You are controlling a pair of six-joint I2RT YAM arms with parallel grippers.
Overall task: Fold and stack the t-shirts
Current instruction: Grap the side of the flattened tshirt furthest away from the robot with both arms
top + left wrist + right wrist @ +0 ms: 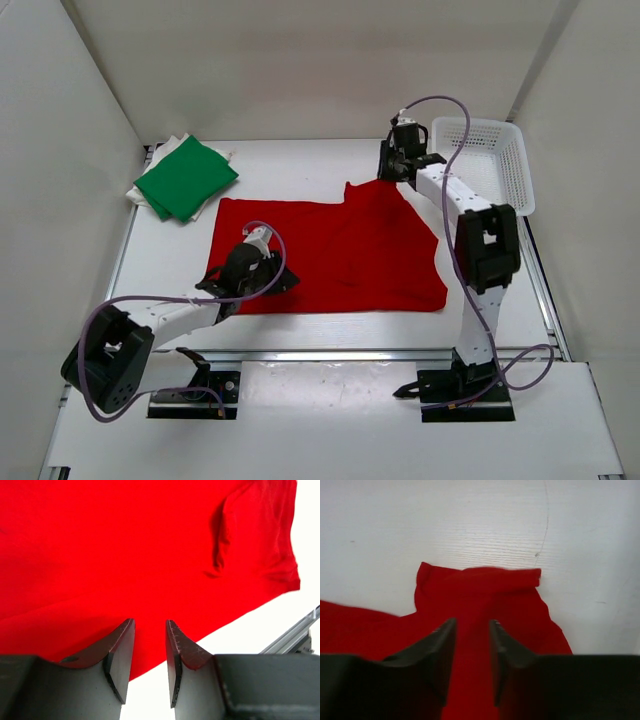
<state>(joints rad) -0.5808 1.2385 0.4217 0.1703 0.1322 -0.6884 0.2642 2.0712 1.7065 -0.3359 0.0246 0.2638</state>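
The red t-shirt (340, 255) lies spread flat in the middle of the table. My left gripper (275, 282) hovers over its near-left hem, jaws open with nothing between them; the left wrist view shows my left gripper (150, 622) above the hem edge of the red t-shirt (125, 555). My right gripper (392, 175) is open over the shirt's far sleeve; the right wrist view shows my right gripper (472, 622) above the red sleeve (480, 587). The green t-shirt (187, 177) lies folded on the folded white t-shirt (143, 193) at the back left.
A white lattice basket (490, 160) stands at the back right, just beside the right arm. White walls close in the table on the left, back and right. A metal rail (295, 632) runs along the table's near edge.
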